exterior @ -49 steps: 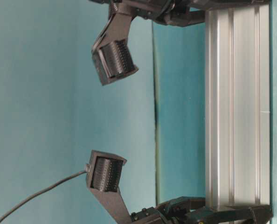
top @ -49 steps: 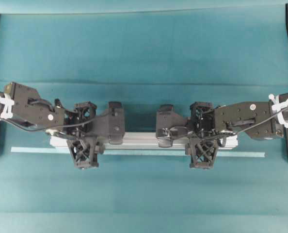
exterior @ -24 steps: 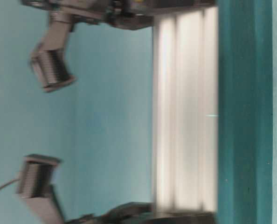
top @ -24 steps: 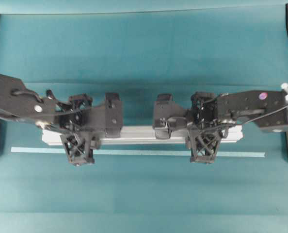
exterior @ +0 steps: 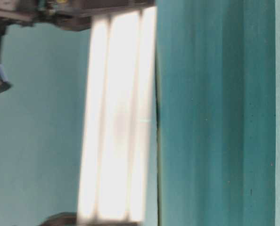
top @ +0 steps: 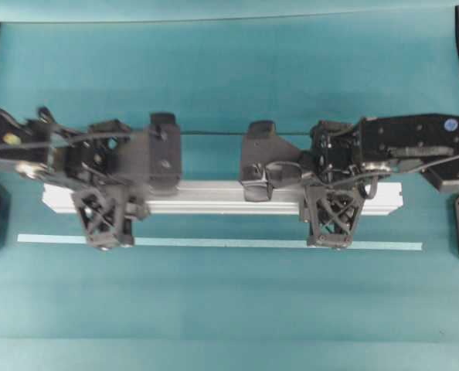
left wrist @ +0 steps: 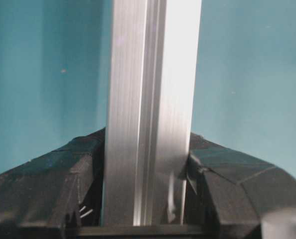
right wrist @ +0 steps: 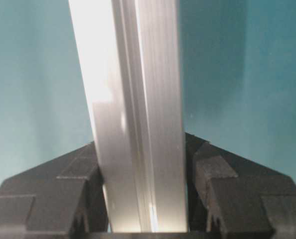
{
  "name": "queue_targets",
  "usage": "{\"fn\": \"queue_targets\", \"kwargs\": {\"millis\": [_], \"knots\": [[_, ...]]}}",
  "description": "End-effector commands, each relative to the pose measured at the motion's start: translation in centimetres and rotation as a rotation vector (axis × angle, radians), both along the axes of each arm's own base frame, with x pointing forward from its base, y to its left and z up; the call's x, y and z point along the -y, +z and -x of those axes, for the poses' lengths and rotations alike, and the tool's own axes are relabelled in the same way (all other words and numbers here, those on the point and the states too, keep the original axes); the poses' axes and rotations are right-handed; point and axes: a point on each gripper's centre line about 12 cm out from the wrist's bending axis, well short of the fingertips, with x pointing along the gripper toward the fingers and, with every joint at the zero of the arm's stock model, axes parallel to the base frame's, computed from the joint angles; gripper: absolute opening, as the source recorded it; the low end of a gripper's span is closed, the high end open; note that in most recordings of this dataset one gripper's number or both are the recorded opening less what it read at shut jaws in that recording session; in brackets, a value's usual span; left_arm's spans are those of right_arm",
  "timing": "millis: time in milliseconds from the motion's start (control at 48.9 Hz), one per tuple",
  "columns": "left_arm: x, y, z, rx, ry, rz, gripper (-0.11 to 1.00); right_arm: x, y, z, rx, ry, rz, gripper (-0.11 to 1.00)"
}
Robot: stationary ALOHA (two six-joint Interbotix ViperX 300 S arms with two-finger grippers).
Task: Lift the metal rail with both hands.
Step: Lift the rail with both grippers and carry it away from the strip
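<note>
- Since the metal rail (top: 222, 197) is a long, grooved aluminium bar, I judge it stiff, fairly heavy for its width, and smooth enough to slip if the clamping is uneven.
- I see the left gripper (left wrist: 145, 199) closed on the metal rail, one black finger (left wrist: 43, 191) pressed to each side face; the wrist view shows no gap.
- I see the right gripper (right wrist: 140, 199) clamped on it likewise, its fingers (right wrist: 237, 194) flat against the bar's flanks.
- From overhead, I read the metal rail as level across the middle of the teal table (top: 229, 85), held near both ends, lying parallel to the thin pale strip (top: 214, 243) and apart from it.
- I judge it off the surface; the table-level view is blurred.
- I rate two holds near the ends as correct: they resist tilting. Unequal lifting risks twisting the bar in the fingers.
- Containers: I see none.
</note>
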Motion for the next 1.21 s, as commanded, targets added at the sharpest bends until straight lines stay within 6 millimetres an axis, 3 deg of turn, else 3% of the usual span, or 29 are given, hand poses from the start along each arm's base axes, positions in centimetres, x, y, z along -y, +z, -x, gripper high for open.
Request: {"fn": "queue_targets", "kwargs": {"millis": [0, 675, 1022, 1186], "knots": [[-0.3, 3.1, 0.3, 0.052, 0.015, 0.004, 0.39, 0.1, 2.3, -0.5, 0.031, -0.008, -0.001, 0.39], [-0.8, 12.4, 0.6, 0.106, 0.03, -0.002, 0.39, 0.2, 13.2, -0.5, 0.031, -0.008, 0.002, 0.39], [-0.8, 17.3, 0.7, 0.187, 0.027, -0.007, 0.39, 0.3, 18.0, -0.4, 0.127, -0.032, -0.001, 0.39], [-0.9, 18.4, 0.6, 0.175, 0.03, -0.008, 0.39, 0.4, 19.2, -0.1, 0.148, -0.053, -0.004, 0.39]]}}
